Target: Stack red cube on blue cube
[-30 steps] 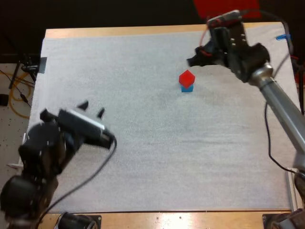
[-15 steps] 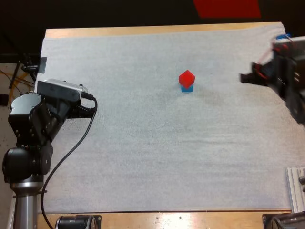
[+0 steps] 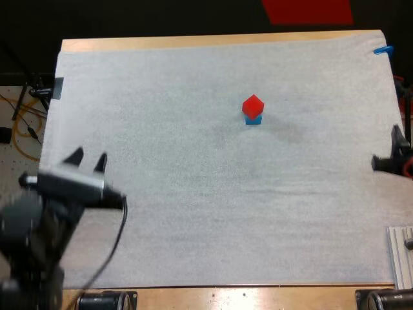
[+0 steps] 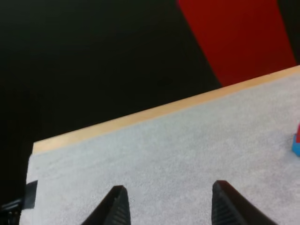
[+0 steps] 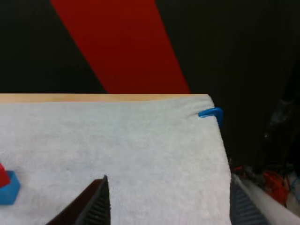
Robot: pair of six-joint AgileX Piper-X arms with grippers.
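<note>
High view: shows the red cube [image 3: 253,104] resting on the blue cube [image 3: 253,119], right of centre in the upper half of the mat [image 3: 193,194]. Finds the right gripper [image 3: 386,147] pulled back within the last second from beside the stack to the right edge of the frame. Places the left gripper [image 3: 90,156] down at the lower left, fingers spread, well apart from the cubes.

Left wrist view: looks past the left gripper [image 4: 168,190], jaws wide and empty, across bare mat toward the stack.

Right wrist view: catches the right gripper [image 5: 167,185] released, holding nothing, with the red cube [image 5: 3,176] atop the blue cube [image 5: 8,190] well beyond one finger.

Reads as a finished stack, both arms retreating.
</note>
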